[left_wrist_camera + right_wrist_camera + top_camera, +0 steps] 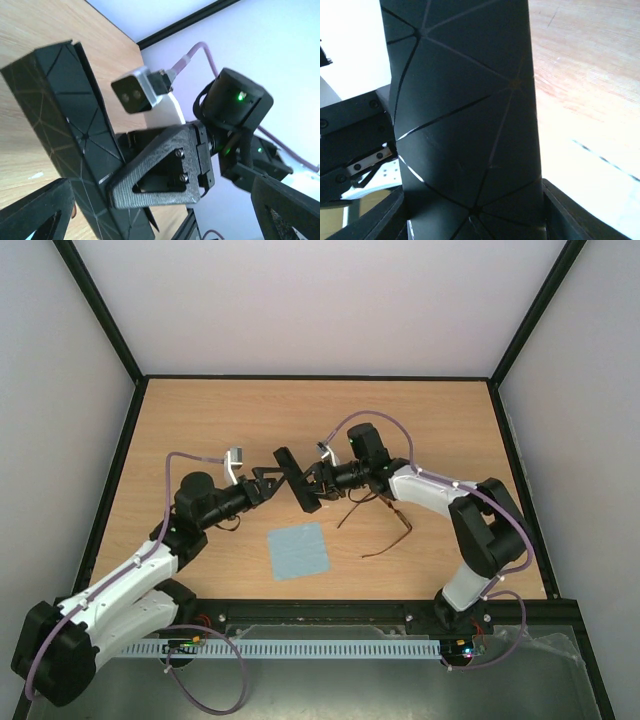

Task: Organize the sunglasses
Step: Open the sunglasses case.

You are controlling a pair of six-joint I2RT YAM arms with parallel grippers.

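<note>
The sunglasses (385, 545), thin reddish-brown frame with the temple arms spread, lie on the table under my right forearm. The black oblong case (297, 480) is held up above the table between both grippers. My right gripper (318, 480) is shut on it; in the right wrist view the case (470, 110) fills the gap between its fingers (475, 220). My left gripper (268, 480) is open wide beside the case; in the left wrist view the case (75, 130) stands against its left finger (35, 212). The right gripper's grey finger (160, 175) presses the case there.
A light blue square cloth (299, 551) lies flat on the wooden table (200, 430) in front of the case. A black frame rail (320, 377) bounds the table at the back and sides. The right arm's elbow (490, 530) stands at the right.
</note>
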